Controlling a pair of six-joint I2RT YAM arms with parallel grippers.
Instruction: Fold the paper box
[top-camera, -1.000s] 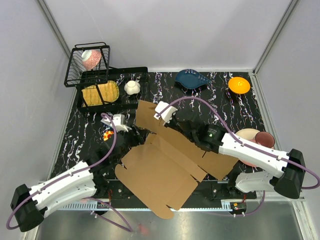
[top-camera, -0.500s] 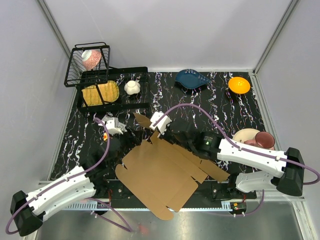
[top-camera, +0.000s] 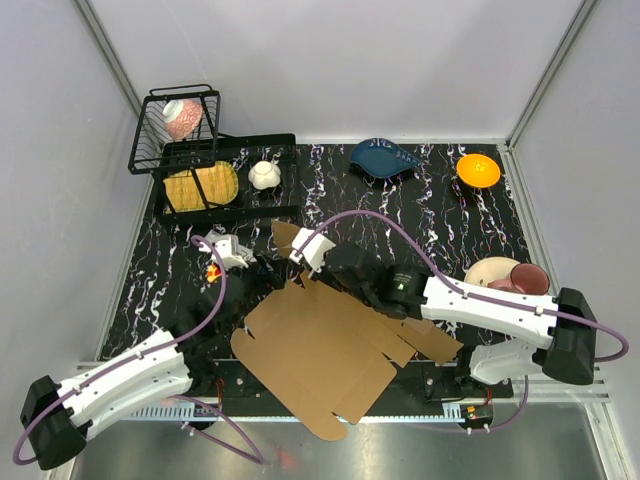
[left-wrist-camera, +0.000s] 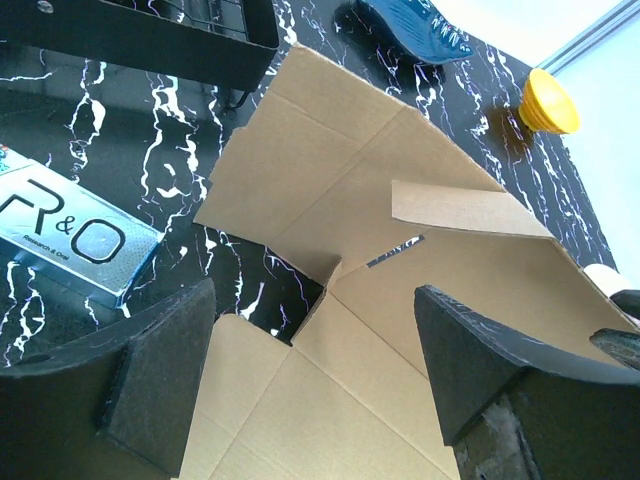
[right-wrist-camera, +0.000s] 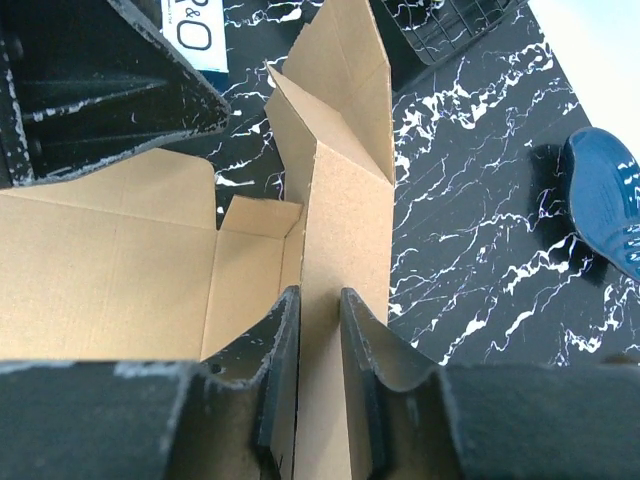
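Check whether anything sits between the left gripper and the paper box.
Nothing visible does. The left gripper is open and the paper box lies directly ahead of it, with nothing in the gap. The labelled packet lies off to one side on the table, outside that path.

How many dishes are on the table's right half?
4: blue dish back centre, orange bowl back right, pale plate and maroon bowl at right edge; right arm may hide more.

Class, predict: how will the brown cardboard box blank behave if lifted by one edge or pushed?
Probably light for its size: the paper box is one thin, wide sheet. Likely stiff within panels but hinging at creases, as its raised flap by the right hand suggests. Pushed flat, it may slide over the table rather than fold.
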